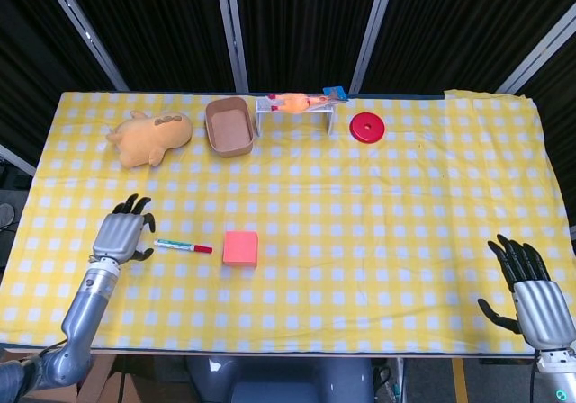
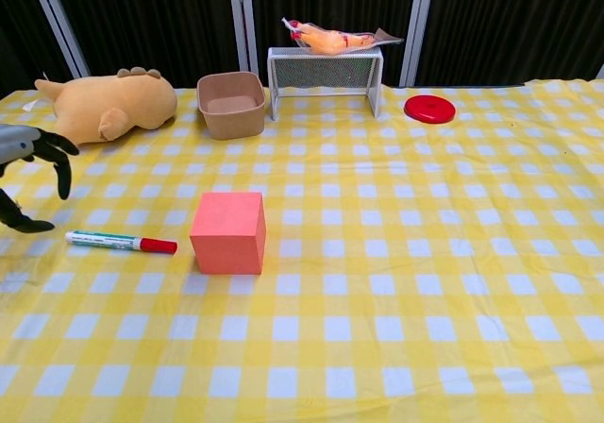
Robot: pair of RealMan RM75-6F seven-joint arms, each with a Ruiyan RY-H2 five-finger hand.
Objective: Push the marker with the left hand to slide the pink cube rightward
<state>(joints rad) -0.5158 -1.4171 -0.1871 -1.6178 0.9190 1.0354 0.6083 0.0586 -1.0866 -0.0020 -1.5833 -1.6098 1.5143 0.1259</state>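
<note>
A marker point(image 1: 183, 246) point(image 2: 120, 243) with a white body and red cap lies flat on the checked cloth, cap pointing right. Just right of the cap, with a small gap, sits the pink cube point(image 1: 240, 248) point(image 2: 227, 232). My left hand point(image 1: 121, 233) point(image 2: 24, 163) hovers open immediately left of the marker's white end, fingers spread, holding nothing. At the table's front right corner my right hand point(image 1: 533, 291) rests open, far from both objects; the chest view does not show it.
Along the back edge stand a tan plush toy point(image 1: 149, 138), a brown bowl point(image 1: 229, 125), a white wire rack point(image 1: 297, 111) with an orange packet on top, and a red disc point(image 1: 367, 128). Yellow checked cloth point(image 1: 387, 223) stretches right of the cube.
</note>
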